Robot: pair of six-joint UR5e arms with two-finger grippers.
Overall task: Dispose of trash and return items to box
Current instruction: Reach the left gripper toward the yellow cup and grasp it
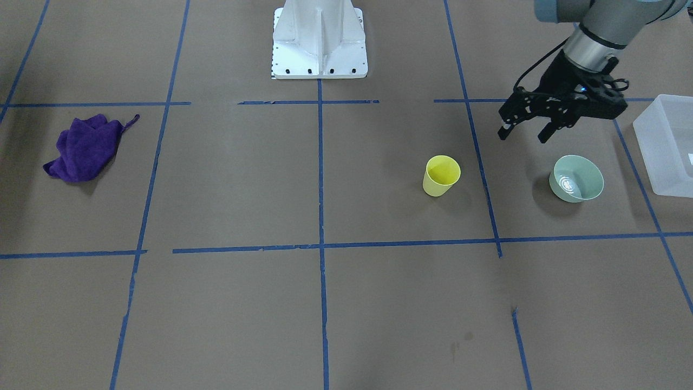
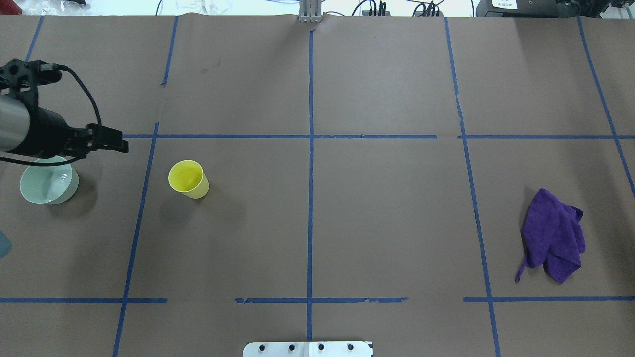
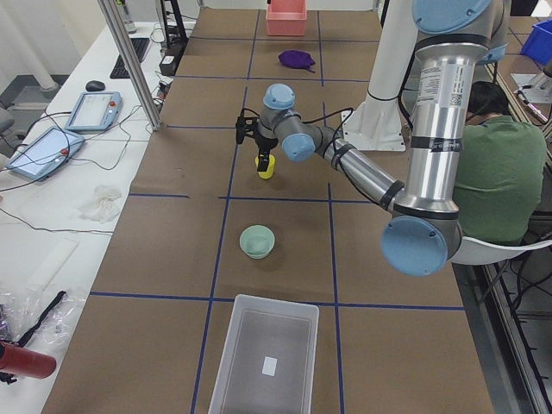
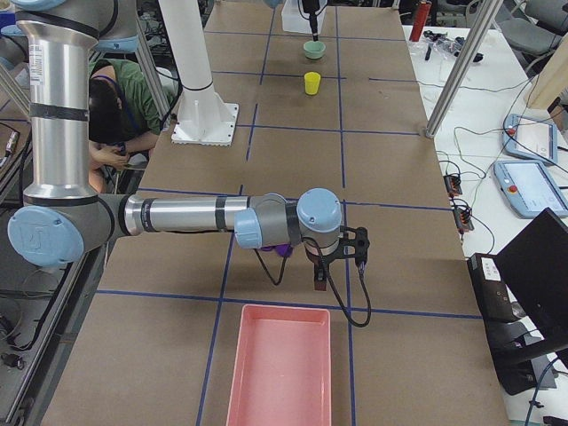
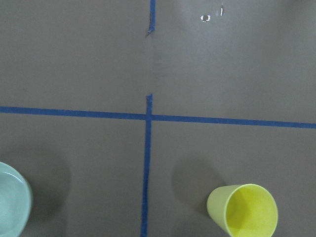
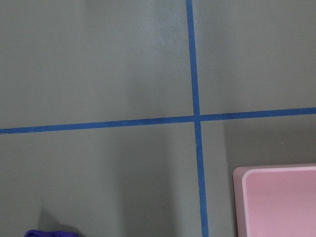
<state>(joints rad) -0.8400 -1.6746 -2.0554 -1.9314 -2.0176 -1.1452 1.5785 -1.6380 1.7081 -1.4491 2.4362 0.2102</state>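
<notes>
Now the small yellow cup (image 1: 441, 175) stands upright on the brown table (image 1: 379, 303), its mouth up and nothing visible inside it. It is on the robot's left half of the table, close to a blue tape line (image 1: 479, 162). On the other side of that line, near the cup but not touching it, sits a pale green bowl (image 1: 576, 177), also upright. Further toward the robot's left end of the table is the frosted white box (image 1: 666, 143). It is apart from the bowl, and a small white label shows on it.

The left gripper (image 1: 524, 134) hangs in the air above the table, near the bowl and the cup, and touches neither of them. Its two black fingers (image 1: 504, 130) are spread wide and there is nothing between them. The left wrist view looks down on the cup and on the edge of the bowl.

On the robot's right half, well apart from the cup, a crumpled purple cloth (image 1: 86, 147) lies on the table. The right gripper (image 4: 317, 277) shows only in the exterior right view, where it points down close to this cloth. Its jaws are wide apart. Just beside it, at the table's end on the robot's right, lies a pink tray (image 4: 280, 373).
</notes>
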